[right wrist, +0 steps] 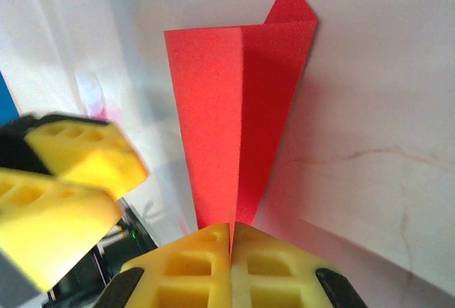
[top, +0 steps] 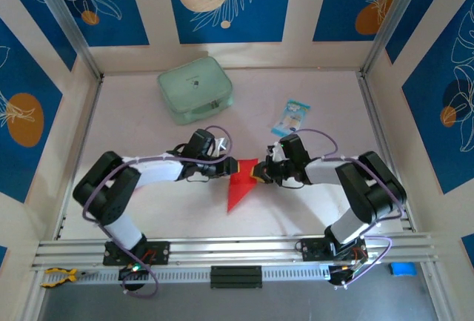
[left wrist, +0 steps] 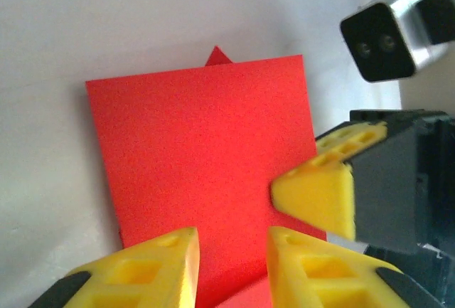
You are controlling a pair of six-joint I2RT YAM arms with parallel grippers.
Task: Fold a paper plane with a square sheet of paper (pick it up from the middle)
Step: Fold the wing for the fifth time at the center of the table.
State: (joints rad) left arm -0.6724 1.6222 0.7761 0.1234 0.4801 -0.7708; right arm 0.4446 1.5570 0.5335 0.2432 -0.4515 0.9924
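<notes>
The square sheet of paper (top: pixel 240 184) is bright red and folded into a narrow dart with a centre crease, the paper plane shape. It lies mid-table with its tip toward the arms. My right gripper (right wrist: pixel 231 235) is shut on the narrow end of the paper (right wrist: pixel 234 123), which runs out from between its fingertips. In the top view the right gripper (top: pixel 261 173) sits at the paper's right edge. My left gripper (left wrist: pixel 232 247) is open, its yellow fingers (left wrist: pixel 160 262) apart over the red paper (left wrist: pixel 199 151). It meets the paper's left edge (top: pixel 230 167), close to the right gripper's fingers (left wrist: pixel 316 194).
A pale green zip pouch (top: pixel 195 89) lies at the back left. A small blue-white packet (top: pixel 290 117) lies at the back right, just beyond the right wrist. An aluminium rail (top: pixel 237 250) runs along the near edge. Frame posts and walls close in the table.
</notes>
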